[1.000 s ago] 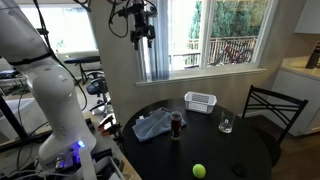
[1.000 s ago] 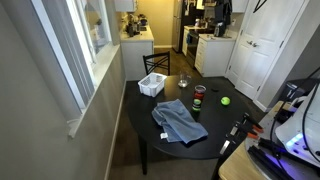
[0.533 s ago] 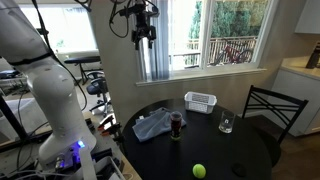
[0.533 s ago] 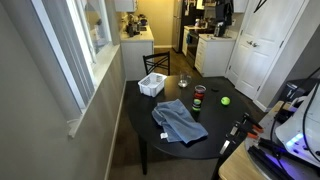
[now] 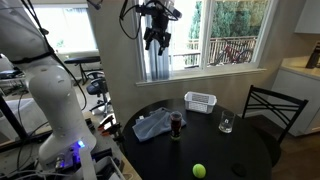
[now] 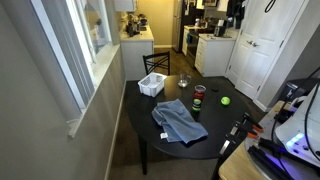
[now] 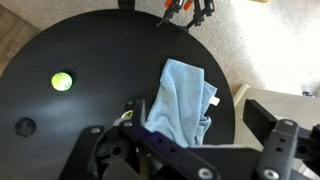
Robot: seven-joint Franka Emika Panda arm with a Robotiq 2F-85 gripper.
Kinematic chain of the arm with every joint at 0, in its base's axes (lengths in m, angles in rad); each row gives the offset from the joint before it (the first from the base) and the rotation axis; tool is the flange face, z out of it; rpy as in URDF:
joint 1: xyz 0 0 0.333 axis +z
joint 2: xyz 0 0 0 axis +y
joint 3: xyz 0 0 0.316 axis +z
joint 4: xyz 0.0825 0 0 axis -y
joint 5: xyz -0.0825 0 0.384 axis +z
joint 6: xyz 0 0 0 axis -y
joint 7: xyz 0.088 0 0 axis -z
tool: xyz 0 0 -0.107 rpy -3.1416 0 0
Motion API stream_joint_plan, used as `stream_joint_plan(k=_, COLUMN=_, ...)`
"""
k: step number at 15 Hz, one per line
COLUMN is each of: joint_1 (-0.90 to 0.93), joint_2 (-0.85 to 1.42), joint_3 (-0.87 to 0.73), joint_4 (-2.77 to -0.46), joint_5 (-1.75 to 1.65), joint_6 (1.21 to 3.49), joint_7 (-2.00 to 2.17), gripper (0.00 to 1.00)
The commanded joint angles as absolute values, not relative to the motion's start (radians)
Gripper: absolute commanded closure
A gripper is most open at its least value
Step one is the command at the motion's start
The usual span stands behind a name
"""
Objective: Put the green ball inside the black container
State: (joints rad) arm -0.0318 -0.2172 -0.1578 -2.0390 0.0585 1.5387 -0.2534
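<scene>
The green ball [image 5: 199, 171] lies on the round black table [image 5: 215, 150], near its front edge and apart from everything else. It also shows in an exterior view [image 6: 225, 100] and in the wrist view [image 7: 62, 81]. The black container [image 5: 177, 124] stands upright mid-table beside a blue cloth, and shows in an exterior view [image 6: 200, 96]. In the wrist view it is mostly hidden behind my gripper. My gripper [image 5: 157, 39] hangs high above the table near the window. In the wrist view its fingers [image 7: 178, 126] are wide apart and empty.
A crumpled blue cloth [image 5: 153, 124] lies next to the container. A white slatted basket [image 5: 200, 101] and a clear glass [image 5: 226, 124] stand toward the window side. A black chair [image 5: 272, 108] is at the table. A small dark disc [image 7: 25, 127] lies near the ball.
My gripper has shifted sideways, high in front of the window, toward the space above the table. The ball, container and cloth have not moved.
</scene>
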Motion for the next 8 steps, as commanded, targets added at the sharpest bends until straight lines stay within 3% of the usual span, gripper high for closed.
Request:
stream_joint_plan(k=1, joint_1=-0.081, joint_2=-0.083, joint_3=-0.209, joint_4=-1.982, joint_5=0.165, joint_6=1.531, joint_7=-0.322, gripper=0.0)
stream_joint_plan(k=8, joint_1=-0.162, joint_2=0.163, joint_3=-0.214, joint_4=-1.877, joint_5=0.204, joint_6=1.522, joint_7=-0.302, gripper=0.0)
